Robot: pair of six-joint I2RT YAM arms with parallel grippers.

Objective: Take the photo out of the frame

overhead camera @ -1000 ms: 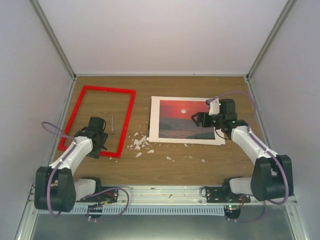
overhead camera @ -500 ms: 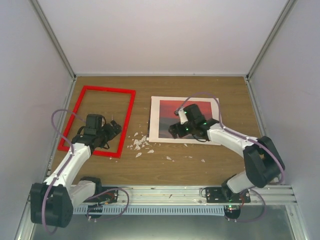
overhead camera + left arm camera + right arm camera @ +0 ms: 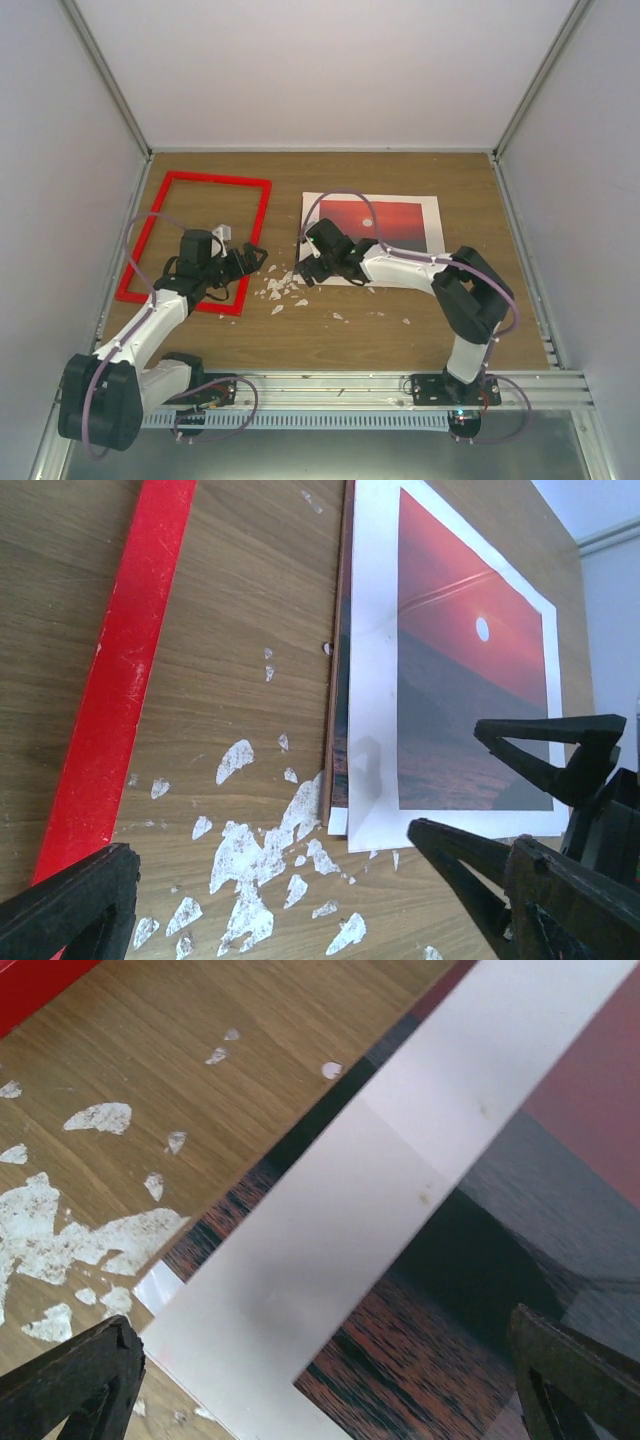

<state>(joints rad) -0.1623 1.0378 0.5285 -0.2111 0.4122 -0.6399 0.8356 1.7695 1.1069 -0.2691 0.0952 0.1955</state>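
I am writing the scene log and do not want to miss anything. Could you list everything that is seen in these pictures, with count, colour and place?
frame: one, bright red, flat on the left of the table, a thin tool inside.
photo: one, red sunset with white sun, right of the frame, under the mat.
mat: one, white, lying on the photo.
flakes: many, white, scattered between frame and photo.
table: one, brown wood.
walls: three, white, around the table.
left arm, right arm: two, white with black joints, bases at near edge.
left gripper: one, black, open, at the frame's right bar.
right gripper: one, black, open, at the photo's near left corner.
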